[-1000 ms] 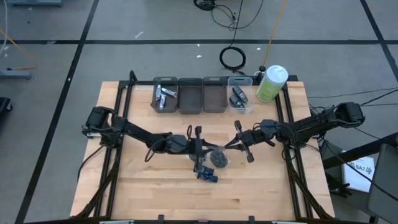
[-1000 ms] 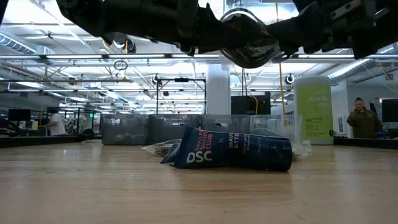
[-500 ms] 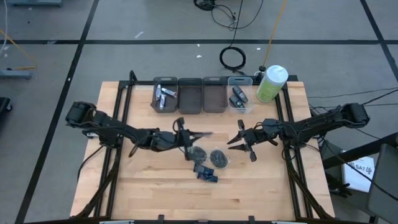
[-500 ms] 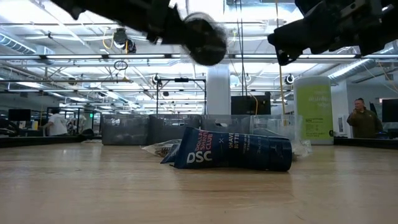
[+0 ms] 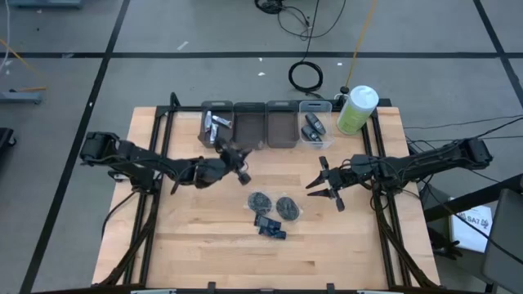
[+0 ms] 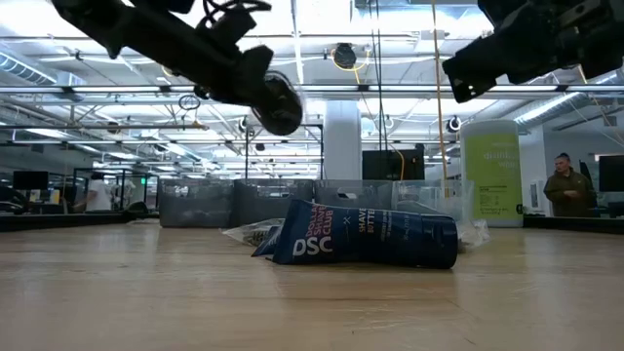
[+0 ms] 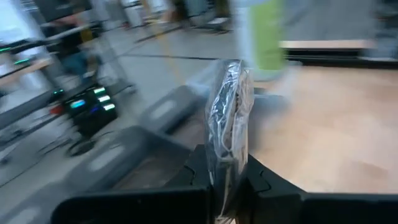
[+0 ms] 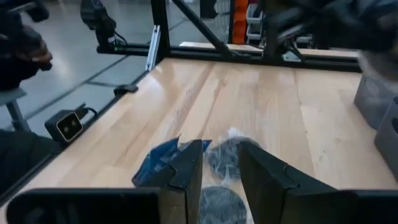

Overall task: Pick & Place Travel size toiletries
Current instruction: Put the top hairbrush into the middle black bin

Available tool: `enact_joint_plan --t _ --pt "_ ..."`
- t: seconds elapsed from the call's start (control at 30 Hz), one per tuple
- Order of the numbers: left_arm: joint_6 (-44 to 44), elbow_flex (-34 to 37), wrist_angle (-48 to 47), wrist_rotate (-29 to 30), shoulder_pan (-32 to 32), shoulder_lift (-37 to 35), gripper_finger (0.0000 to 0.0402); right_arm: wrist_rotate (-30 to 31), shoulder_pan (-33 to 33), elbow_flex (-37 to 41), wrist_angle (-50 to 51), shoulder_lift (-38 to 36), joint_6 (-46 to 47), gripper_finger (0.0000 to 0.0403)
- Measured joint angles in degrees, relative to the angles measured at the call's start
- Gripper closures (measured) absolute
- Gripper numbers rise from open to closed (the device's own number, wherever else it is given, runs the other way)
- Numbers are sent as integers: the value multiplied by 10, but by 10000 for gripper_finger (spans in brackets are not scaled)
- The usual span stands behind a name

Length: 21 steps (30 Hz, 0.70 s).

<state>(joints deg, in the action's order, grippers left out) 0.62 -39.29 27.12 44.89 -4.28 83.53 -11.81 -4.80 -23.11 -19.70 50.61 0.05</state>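
My left gripper (image 5: 231, 161) is above the table, just before the left bins, and is shut on a clear pouch with a round dark grey disc (image 7: 229, 118). In the low view the disc (image 6: 281, 105) hangs high above the table. Two more dark discs (image 5: 260, 199) (image 5: 288, 207) and a dark blue packet (image 5: 270, 226) lie flat on the table's middle. My right gripper (image 5: 328, 184) is open and empty, to the right of them. In its wrist view the discs (image 8: 222, 155) and the packet (image 8: 158, 165) lie ahead of its fingers. My left gripper pinches the pouch's one edge (image 7: 225, 167) between its two fingers (image 7: 198, 167). The pouch stands edge-on out of the fingers, past their tips. It is lifted clear of the table.
Several small bins (image 5: 249, 125) stand in a row at the far edge; the leftmost (image 5: 216, 128) holds white-and-blue tubes, the rightmost (image 5: 315, 128) holds dark pieces. A big green bottle with a white cap (image 5: 357, 109) stands at the far right. A person (image 6: 570, 185) stands beyond the table.
My left gripper has carried the disc pouch from above the pile toward the table's far left, toward the bins, staying shut and high. Two discs and the blue packet have stayed on the table. My right gripper has drawn back a little toward the right edge.
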Motion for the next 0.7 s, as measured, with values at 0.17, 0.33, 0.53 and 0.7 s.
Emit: enact_joint_plan --t 0.17,0.33,0.53,0.7 --pt "-52 0 -13 18 52 0 390 1 0 3 3 2 3 308" --pt "-71 0 -9 4 102 0 389 37 0 17 1 2 4 309" --pt "-132 0 -12 -53 158 1 373 51 0 32 -42 2 4 308" --pt "-177 0 10 -124 195 6 381 51 0 33 -56 2 4 308"
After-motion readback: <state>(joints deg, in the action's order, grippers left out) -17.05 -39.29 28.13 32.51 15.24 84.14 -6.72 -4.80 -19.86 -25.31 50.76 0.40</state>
